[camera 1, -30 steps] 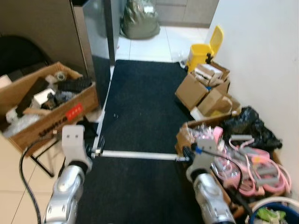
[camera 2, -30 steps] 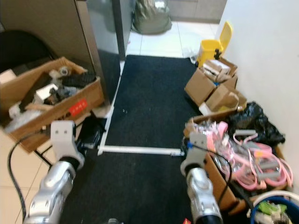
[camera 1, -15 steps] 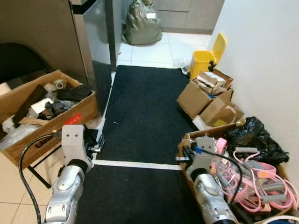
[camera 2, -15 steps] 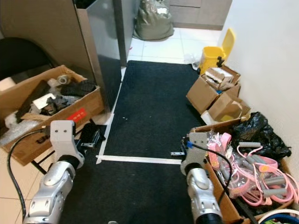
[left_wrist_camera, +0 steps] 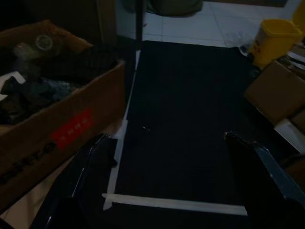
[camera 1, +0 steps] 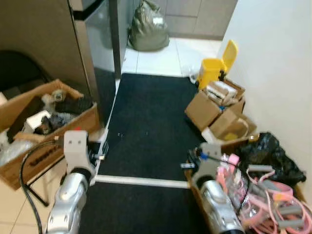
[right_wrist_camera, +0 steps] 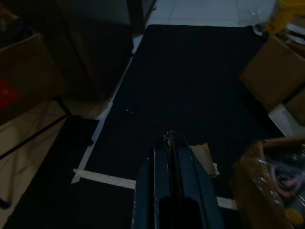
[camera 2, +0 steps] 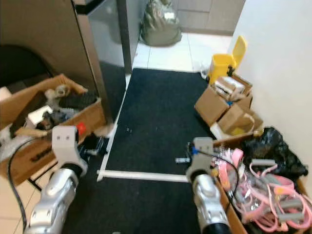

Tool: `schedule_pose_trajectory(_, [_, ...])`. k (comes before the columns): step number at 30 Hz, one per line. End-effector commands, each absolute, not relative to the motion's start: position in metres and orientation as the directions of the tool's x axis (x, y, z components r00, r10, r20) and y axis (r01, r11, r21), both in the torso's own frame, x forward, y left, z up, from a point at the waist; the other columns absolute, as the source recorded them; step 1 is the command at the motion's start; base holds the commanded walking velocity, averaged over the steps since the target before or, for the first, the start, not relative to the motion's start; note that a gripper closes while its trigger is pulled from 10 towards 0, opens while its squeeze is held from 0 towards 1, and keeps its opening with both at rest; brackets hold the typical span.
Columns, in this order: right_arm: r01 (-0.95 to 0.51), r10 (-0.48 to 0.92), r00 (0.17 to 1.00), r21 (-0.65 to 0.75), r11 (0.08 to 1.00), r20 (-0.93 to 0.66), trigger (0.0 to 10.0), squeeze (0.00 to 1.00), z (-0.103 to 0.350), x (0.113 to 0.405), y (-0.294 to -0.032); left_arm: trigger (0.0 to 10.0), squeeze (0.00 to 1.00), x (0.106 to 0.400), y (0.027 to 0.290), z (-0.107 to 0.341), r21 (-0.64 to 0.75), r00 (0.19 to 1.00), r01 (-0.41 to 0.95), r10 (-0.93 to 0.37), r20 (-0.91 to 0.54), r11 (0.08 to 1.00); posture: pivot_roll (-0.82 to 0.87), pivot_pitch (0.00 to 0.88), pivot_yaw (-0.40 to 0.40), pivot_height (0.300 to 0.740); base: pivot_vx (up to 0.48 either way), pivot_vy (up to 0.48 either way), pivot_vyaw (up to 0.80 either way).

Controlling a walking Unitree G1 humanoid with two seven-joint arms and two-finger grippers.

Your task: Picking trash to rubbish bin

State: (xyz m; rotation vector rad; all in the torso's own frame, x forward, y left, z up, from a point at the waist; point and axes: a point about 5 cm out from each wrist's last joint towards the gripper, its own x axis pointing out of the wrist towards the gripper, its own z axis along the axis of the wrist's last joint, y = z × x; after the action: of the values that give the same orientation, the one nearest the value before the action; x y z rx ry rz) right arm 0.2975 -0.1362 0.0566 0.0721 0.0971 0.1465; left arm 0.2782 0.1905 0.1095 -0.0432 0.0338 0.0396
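We stand on a black mat [camera 1: 151, 122] in a narrow hallway, looking down its length. Our left gripper [left_wrist_camera: 167, 157] is held low over the mat's left edge, and its two black fingers [left_wrist_camera: 90, 157] are spread wide apart with nothing between them. Our right gripper [right_wrist_camera: 172, 148] is held low over the mat on the right side, its fingers pressed together. A small piece of brown card [right_wrist_camera: 202, 157] shows just past its tip, but we cannot tell whether the gripper is clamped on it or whether it lies on the mat below.

A strip of white tape [camera 1: 141, 181] crosses the mat just ahead of both arms. The yellow bin [camera 1: 217, 66] stands far ahead on the right, against the white wall [camera 1: 273, 63], with its lid tipped up. Between it and us sit a few small cardboard boxes [camera 1: 217, 109], then a black bag [camera 1: 265, 151], then a box of pink hoses [camera 1: 263, 195] just beside our right arm.

On our left a large open carton [camera 1: 39, 126] full of mixed dark items rests on a black frame, next to a grey cabinet [camera 1: 48, 39]. A grey-green sack [camera 1: 148, 29] sits on the white tiles beyond the mat's far end.
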Motion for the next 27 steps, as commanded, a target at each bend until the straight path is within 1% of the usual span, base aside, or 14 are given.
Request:
schedule_pose_trajectory(1, [-0.132,0.136,0.985,0.042,0.99,-0.108,10.0,0.0,0.0522,0.2949,-0.1436,10.0,0.0,0.276,0.19,0.107,-0.035,0.998,-0.036,0.034,-0.046,0.999,0.09,0.113,-0.021,0.74,0.285,0.0,0.0])
schedule_pose_trajectory(2, [-0.139,0.141,0.984,0.026,0.99,-0.105,10.0,0.0,0.0527,0.2951,-0.143,10.0,0.0,0.2761,0.1898,0.107,-0.035,0.998,-0.035,0.033,-0.046,0.999,0.09,0.114,-0.023,0.74,0.281,0.0,0.0])
schedule_pose_trajectory(17, [-0.145,0.145,0.984,0.013,0.989,-0.106,10.0,0.0,0.0529,0.2965,-0.1432,10.0,0.0,0.2745,0.1886,0.1062,-0.042,0.998,-0.037,0.035,-0.046,0.998,0.1,0.125,-0.027,0.74,0.282,0.0,0.8])
schedule_pose_trajectory(27, [-0.152,0.154,0.983,0.036,0.988,-0.095,10.0,0.0,0.0559,0.3013,-0.1397,10.0,0.0,0.2746,0.1898,0.107,-0.042,0.998,-0.041,0.04,-0.044,0.998,0.1,0.132,-0.028,0.74,0.283,0.0,0.0])
